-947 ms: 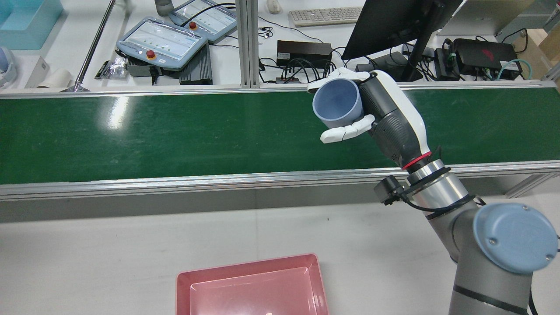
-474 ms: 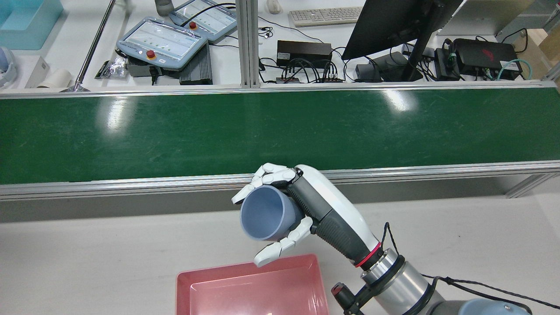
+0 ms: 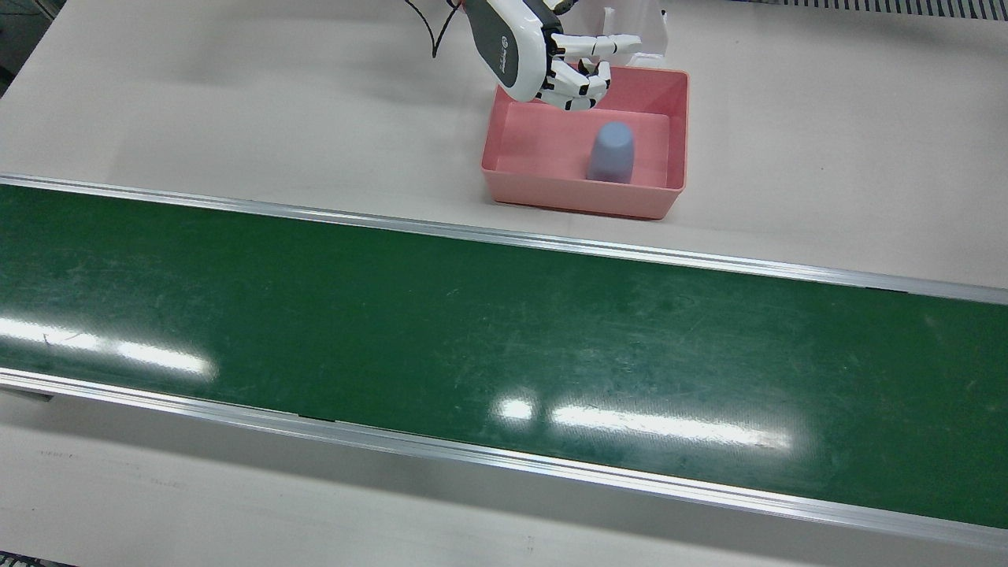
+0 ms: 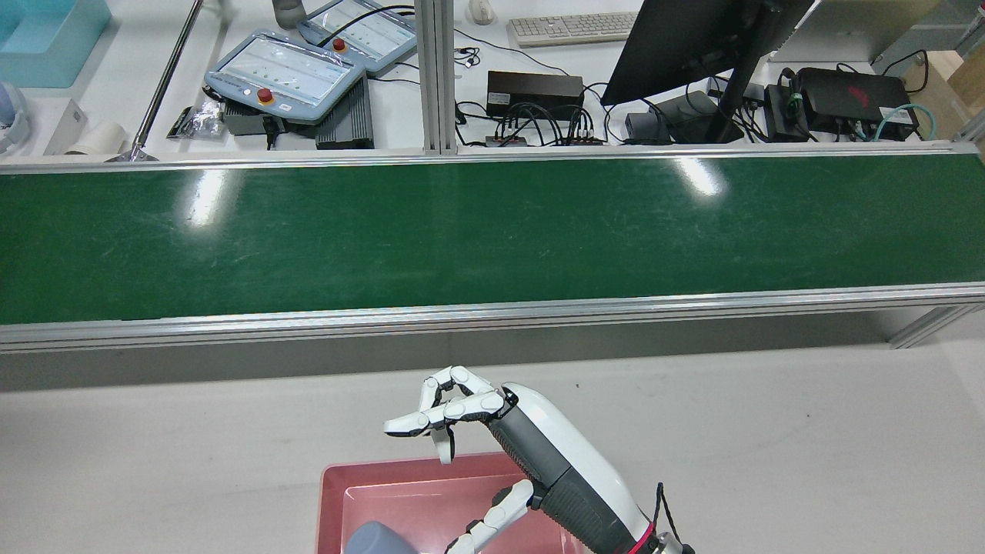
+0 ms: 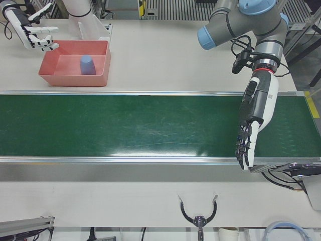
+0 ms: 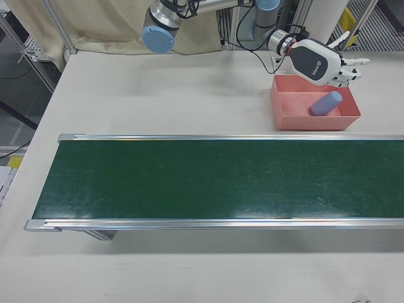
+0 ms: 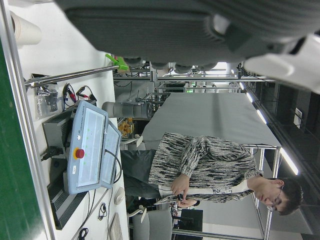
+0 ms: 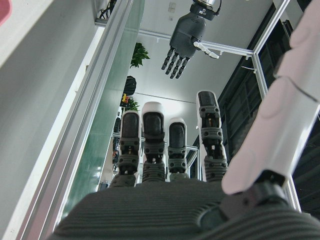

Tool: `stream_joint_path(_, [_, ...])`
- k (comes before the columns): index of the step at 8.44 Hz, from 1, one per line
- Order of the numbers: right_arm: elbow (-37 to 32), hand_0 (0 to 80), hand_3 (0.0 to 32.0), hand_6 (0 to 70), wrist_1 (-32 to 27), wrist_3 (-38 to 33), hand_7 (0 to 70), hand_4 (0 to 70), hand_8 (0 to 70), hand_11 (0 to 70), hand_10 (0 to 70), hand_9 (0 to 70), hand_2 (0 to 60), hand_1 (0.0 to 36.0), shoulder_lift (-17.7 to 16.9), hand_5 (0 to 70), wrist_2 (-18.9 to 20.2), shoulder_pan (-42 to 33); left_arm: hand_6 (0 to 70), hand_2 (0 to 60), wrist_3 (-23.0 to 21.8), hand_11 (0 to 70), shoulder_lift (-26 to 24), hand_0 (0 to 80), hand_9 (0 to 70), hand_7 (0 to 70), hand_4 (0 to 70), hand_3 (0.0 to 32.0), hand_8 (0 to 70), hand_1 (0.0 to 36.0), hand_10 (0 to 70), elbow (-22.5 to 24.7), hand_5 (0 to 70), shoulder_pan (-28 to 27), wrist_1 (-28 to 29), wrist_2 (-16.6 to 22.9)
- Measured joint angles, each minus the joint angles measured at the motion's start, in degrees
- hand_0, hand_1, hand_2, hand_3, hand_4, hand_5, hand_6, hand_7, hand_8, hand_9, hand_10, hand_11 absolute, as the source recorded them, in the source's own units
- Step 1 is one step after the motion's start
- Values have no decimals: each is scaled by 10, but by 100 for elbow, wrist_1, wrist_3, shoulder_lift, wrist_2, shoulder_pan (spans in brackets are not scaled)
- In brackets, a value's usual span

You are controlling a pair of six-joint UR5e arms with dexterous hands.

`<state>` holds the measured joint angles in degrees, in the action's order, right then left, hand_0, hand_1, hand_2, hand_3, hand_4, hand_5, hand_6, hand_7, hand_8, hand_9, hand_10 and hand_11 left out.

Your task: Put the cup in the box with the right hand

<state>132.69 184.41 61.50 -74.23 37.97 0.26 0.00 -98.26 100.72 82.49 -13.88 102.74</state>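
Note:
The blue-grey cup (image 3: 610, 152) rests inside the pink box (image 3: 579, 201), apart from any hand; it also shows in the rear view (image 4: 377, 538), the left-front view (image 5: 87, 65) and the right-front view (image 6: 326, 103), where it looks tilted. My right hand (image 3: 551, 59) is open and empty, fingers spread, just above the box's robot-side rim (image 4: 338, 477). My left hand (image 5: 253, 120) hangs open and empty over the far end of the belt, fingers pointing out nearly level.
The green conveyor belt (image 3: 472, 331) with metal side rails runs across the table between the box and the operators' side. Beyond it in the rear view are teach pendants (image 4: 285, 77), a monitor (image 4: 692, 38) and cables.
My right hand carried the cup from above the belt back over the pink box and let it go. The cup now lies in the box and the hand is open.

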Motion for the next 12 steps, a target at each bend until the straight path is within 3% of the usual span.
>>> stream_joint_path(2, [-64,502,0,22,-466,25,61,150,45,0,0,86,0,80,-91,40,-90,46,0,0,5,0,0,0,0,0,0,0,0,0,0,-2,0,-3,0,0])
stream_joint_path(3, [-22,501,0,26,-530,10,78,163,51,0,0,96,22,94,-116,41,-68,-135,0,0,7,0,0,0,0,0,0,0,0,0,0,-5,0,-4,-1,0])
stream_joint_path(4, [133,501,0,28,-515,-41,90,170,52,0,0,99,44,107,-293,41,-33,-518,0,0,5,0,0,0,0,0,0,0,0,0,0,-4,0,-4,3,0])
stream_joint_path(5, [315,517,0,34,-419,-271,118,223,53,0,0,105,23,108,-610,43,12,-964,0,0,5,0,0,0,0,0,0,0,0,0,0,-5,0,-5,6,0])
stream_joint_path(6, [401,520,0,42,-66,-854,153,256,56,4,0,116,48,122,-908,44,153,-1521,0,0,6,0,0,0,0,0,0,0,0,0,0,-6,0,-2,7,0])
stream_joint_path(7, [314,526,0,46,592,-1690,175,288,61,11,0,128,23,110,-1034,43,460,-2127,0,0,5,0,0,0,0,0,0,0,0,0,0,-7,0,1,8,0])
stream_joint_path(9, [-487,526,0,46,1593,-3598,166,244,66,22,5,134,23,112,-1059,47,1645,-3632,0,0,6,0,0,0,0,0,0,0,0,0,0,-6,0,-2,2,0])
stream_joint_path(11, [-1130,519,0,51,1822,-4359,182,239,76,50,25,151,23,107,-1095,49,2885,-5361,0,0,5,0,0,0,0,0,0,0,0,0,0,-4,0,-1,0,0])
stream_joint_path(12, [-1356,503,0,53,1743,-4481,186,180,81,62,32,157,91,133,-1179,51,3280,-6048,0,0,5,0,0,0,0,0,0,0,0,0,0,-6,0,-2,2,0])
